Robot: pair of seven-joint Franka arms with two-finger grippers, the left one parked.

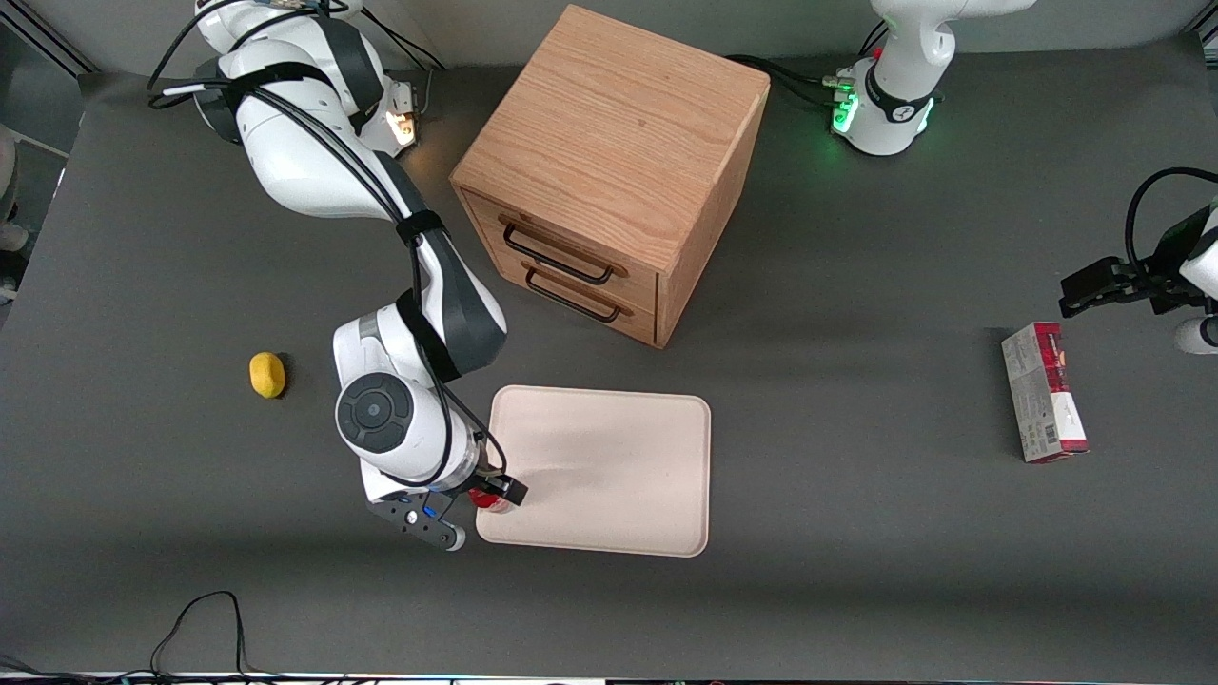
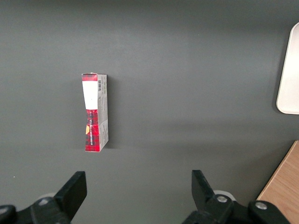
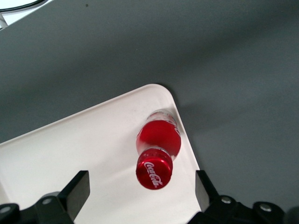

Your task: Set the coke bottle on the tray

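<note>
- My claw (image 3: 140, 193) is wide open, holding nothing, directly above the bottle (image 3: 156, 149).
- The bottle stands upright on the tray (image 1: 609, 466), in the corner beside the rim.
- Risk: a finger clipping the cap on retreat could tip it over the rim.
- Appearance: red body, red lettered cap, clear base.

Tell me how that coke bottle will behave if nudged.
The coke bottle stands upright near the tray corner, so it would probably tip. Being round, it may then roll. The open claw hovers above it.
</note>
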